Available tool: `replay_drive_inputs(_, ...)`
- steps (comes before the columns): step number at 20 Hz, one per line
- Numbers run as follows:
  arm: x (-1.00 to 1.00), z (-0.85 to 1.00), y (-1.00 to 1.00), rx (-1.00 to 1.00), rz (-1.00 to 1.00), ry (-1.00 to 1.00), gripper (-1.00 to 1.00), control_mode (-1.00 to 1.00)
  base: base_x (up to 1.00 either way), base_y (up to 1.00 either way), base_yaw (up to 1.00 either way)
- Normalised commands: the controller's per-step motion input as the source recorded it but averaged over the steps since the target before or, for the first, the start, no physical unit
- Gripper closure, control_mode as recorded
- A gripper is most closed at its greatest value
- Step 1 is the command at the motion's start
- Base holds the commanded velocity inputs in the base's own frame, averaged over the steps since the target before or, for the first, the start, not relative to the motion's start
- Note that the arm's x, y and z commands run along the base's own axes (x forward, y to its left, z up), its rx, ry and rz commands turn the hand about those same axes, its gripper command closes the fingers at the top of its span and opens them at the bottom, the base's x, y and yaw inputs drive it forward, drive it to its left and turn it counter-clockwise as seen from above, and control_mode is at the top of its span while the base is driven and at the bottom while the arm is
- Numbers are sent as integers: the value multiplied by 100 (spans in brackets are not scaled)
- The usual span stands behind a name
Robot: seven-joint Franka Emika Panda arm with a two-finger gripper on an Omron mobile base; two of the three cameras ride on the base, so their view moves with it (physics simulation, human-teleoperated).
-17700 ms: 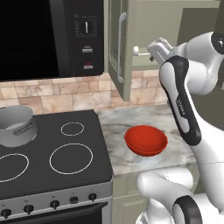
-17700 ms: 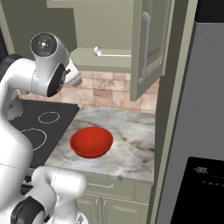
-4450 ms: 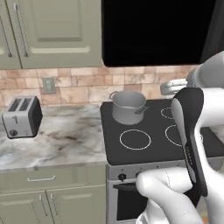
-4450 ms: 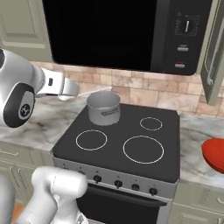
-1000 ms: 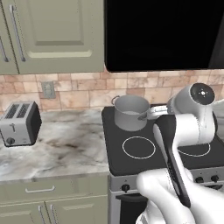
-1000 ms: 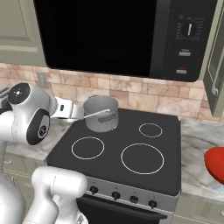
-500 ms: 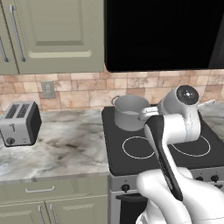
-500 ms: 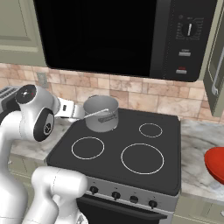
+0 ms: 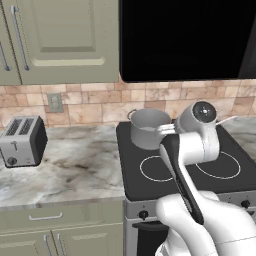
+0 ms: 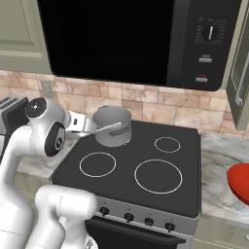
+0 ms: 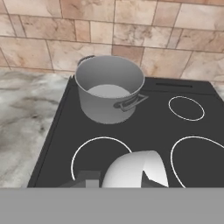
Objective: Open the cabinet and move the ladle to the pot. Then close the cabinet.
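Fingers (image 11: 114,181) pinch together on the ladle (image 11: 135,168), whose pale bowl hangs over the stove (image 11: 153,131). At 12 o'clock from it, the pot (image 11: 109,89) sits on the back-left burner.

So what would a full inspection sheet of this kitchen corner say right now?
Surface: black stovetop with four burner rings, marble counter either side.
Job's things: grey pot upright on the back-left ring, empty; pale ladle apparently carried just short of it; cabinet at the right edge, open or shut hard to tell.
Clutter: toaster; red bowl.
End effector: shut, seemingly on the ladle, beside the pot.
Cables: nothing seen.
Surroundings: microwave above, tiled wall with an outlet.
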Motion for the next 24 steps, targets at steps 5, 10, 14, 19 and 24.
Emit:
replay_drive_inputs(5,26,-8,1,0,0,0,100,-100,0,0,0)
replay_drive_inputs(10,40,-6,1,0,0,2,100,-100,0,0,0)
replay_drive_inputs(14,42,0,3,0,0,4,100,-100,0,0,0)
replay_drive_inputs(19,50,-1,16,0,0,2,100,-100,0,0,0)
replay_drive_inputs(24,42,-16,6,0,0,0,100,-100,0,0,0)
